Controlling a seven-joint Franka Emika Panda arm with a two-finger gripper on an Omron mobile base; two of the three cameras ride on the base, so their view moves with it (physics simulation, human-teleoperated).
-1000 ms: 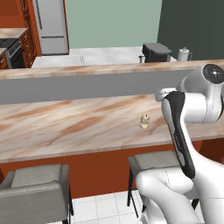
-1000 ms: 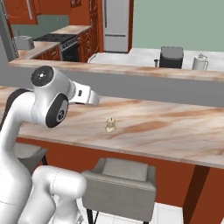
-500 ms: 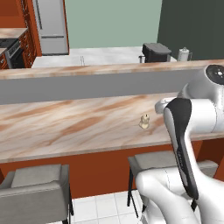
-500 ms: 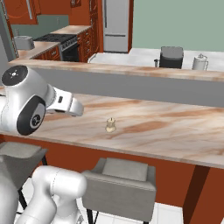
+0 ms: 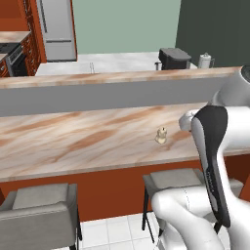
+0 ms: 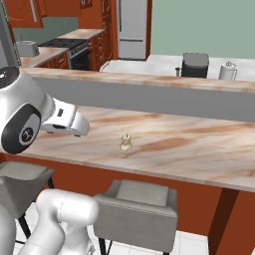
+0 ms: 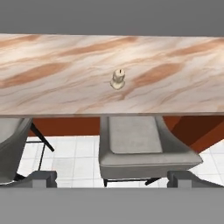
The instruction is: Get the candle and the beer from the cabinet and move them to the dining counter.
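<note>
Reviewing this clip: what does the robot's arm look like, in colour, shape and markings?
The arm is glossy white with rounded, bulbous links. One joint cap is dark grey with small white markings; a dark band runs along one link in the left base view. No loose cables show.

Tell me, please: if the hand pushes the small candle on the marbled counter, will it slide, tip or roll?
The small lumpy cream-white candle stands upright on a wider base, so it would probably slide rather than tip. It looks small, so likely light. The marbled beige-and-brown dining counter looks smooth, so a push may send it far.

the candle [image 5: 161, 135] stands upright on the dining counter [image 5: 73, 141], with a stool [image 7: 131, 144] below its front edge
</note>
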